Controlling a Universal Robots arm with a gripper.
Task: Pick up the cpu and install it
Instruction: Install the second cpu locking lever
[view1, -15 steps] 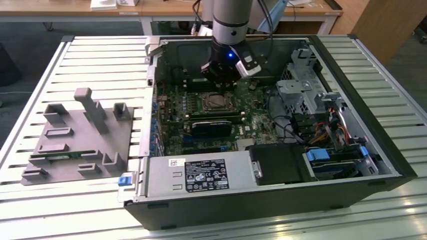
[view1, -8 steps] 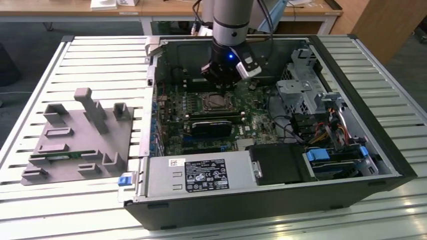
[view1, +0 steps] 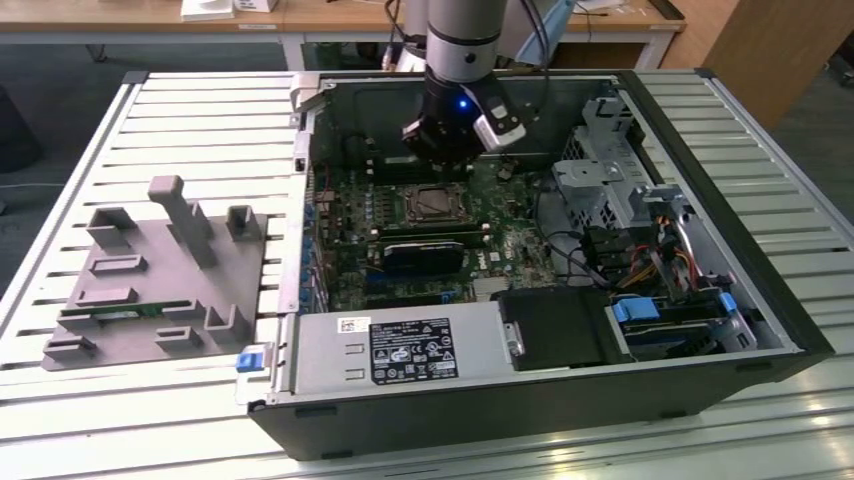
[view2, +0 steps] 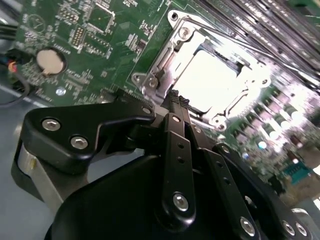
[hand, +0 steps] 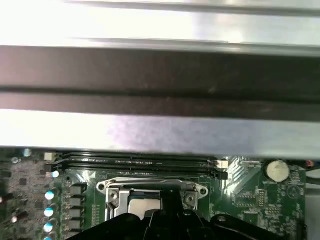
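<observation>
Slatted table (view1: 200, 110), open computer case (view1: 747, 300), cpu (view2: 210, 80) seated in socket, claw (view2: 175, 102) clenched empty.

An open computer case (view1: 747, 300) lies on its side on a slatted worktop (view1: 200, 110), toward the exterior view's right edge. Inside it, the motherboard (view1: 400, 240) lies flat. The cpu socket (view1: 435, 203) sits near the middle of the board, with the cpu (view2: 210, 80) seated in it under the socket frame. The gripper (view1: 441, 160) hangs just above the socket, on its far side. A power supply (view1: 400, 350) fills the case's near edge. A drive cage (view1: 607, 180) stands along the case's right side. A parts fixture (view1: 147, 290) rests on the worktop near the exterior view's left edge, beside the case. In the second wrist view, a coin cell battery (view2: 50, 61) lies on the board, apart from the socket.
</observation>
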